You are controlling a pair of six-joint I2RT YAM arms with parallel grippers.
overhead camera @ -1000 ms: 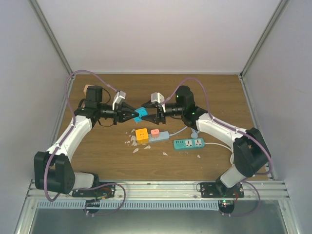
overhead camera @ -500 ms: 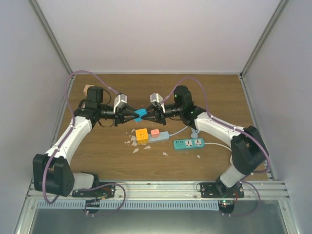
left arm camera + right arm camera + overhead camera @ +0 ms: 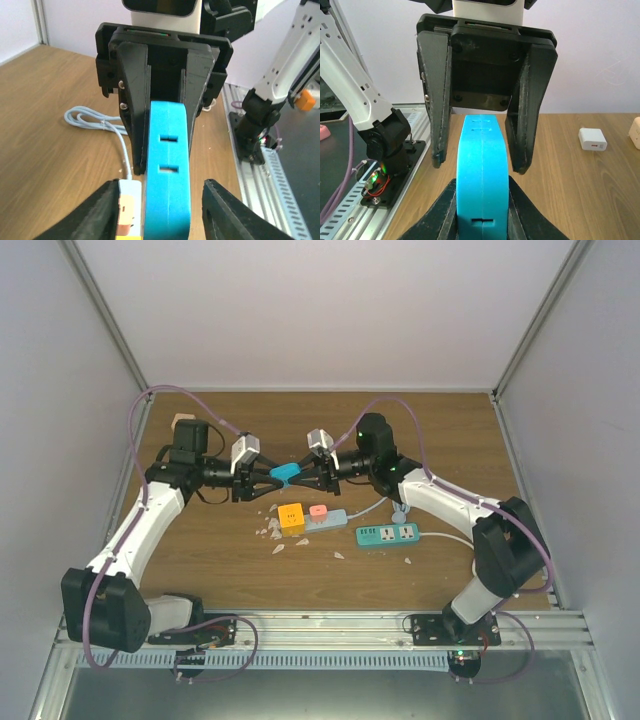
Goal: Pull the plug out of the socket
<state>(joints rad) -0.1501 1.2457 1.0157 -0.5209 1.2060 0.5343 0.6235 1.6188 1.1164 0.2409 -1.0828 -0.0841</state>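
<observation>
Two strips are laid on the tabletop [image 3: 200,550]: the socket [image 3: 335,517], near the middle, with a yellow plug [image 3: 291,516] and a pink plug [image 3: 318,511] seated in it, and a teal strip [image 3: 387,534] just to its right. A blue plug [image 3: 285,472] is held in the air, apart from the socket, between the two grippers. One end of it is pinched by the jaws of the right gripper [image 3: 482,200]. The jaws of the left gripper [image 3: 165,200] are spread to either side of the other end, and a gap is shown at one finger at least.

The blue plug is judged to be carried by one pinch alone, at its end. It could be tipped or dropped onto the socket if that hold is weak, or if it is clipped by a spread finger.

Its long axis is laid along the line from gripper to gripper, with the slotted face turned toward the left wrist camera. The socket's long axis is run left to right, with its cable [image 3: 372,507] led off the right end.
</observation>
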